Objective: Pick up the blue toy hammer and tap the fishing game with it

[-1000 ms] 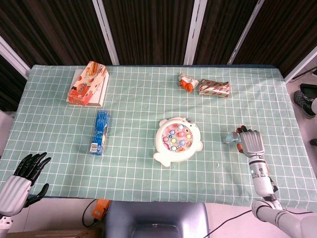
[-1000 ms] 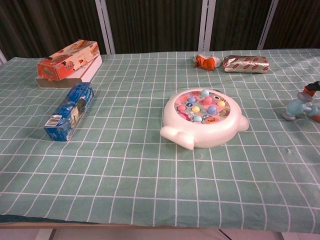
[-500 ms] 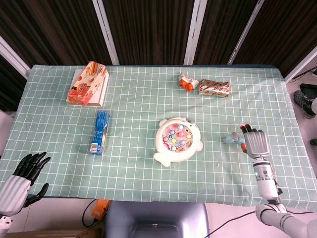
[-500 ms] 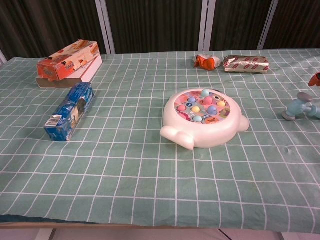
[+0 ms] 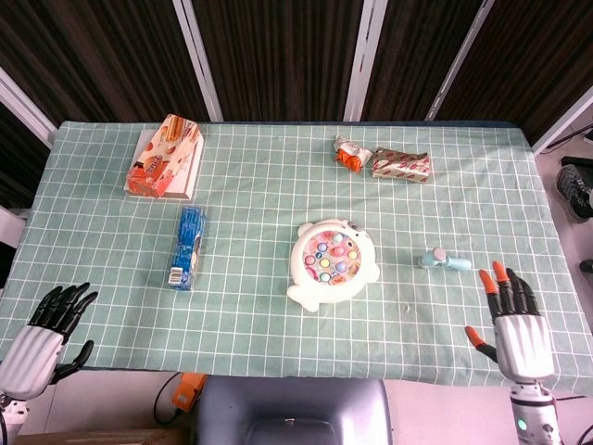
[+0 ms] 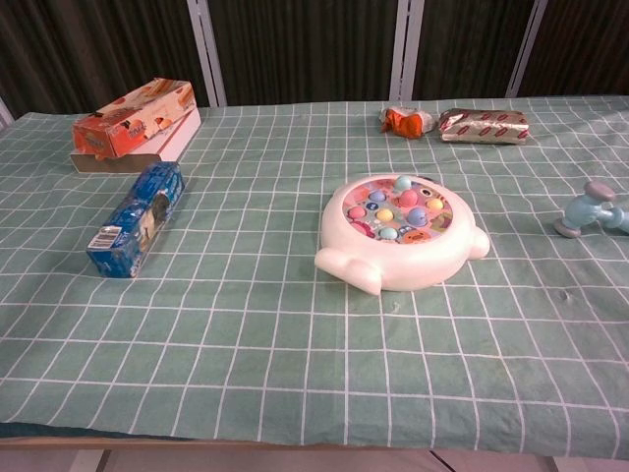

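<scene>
Blue toy hammer (image 5: 442, 260) is lying free beside the fishing game (image 5: 333, 263); right hand (image 5: 515, 325) is hovering near it, fingers (image 5: 500, 283) wide, left hand (image 5: 42, 331) likewise spread.

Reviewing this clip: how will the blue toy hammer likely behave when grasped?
The blue toy hammer looks like moulded plastic, so probably stiff and light. Its rounded head, lying sideways on the tablecloth, may roll or pivot if nudged. Its small size suggests an awkward grasp.

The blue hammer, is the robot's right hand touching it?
Apart. In the head view, green cloth shows between the blue toy hammer and the right hand, whose fingers are spread.
</scene>
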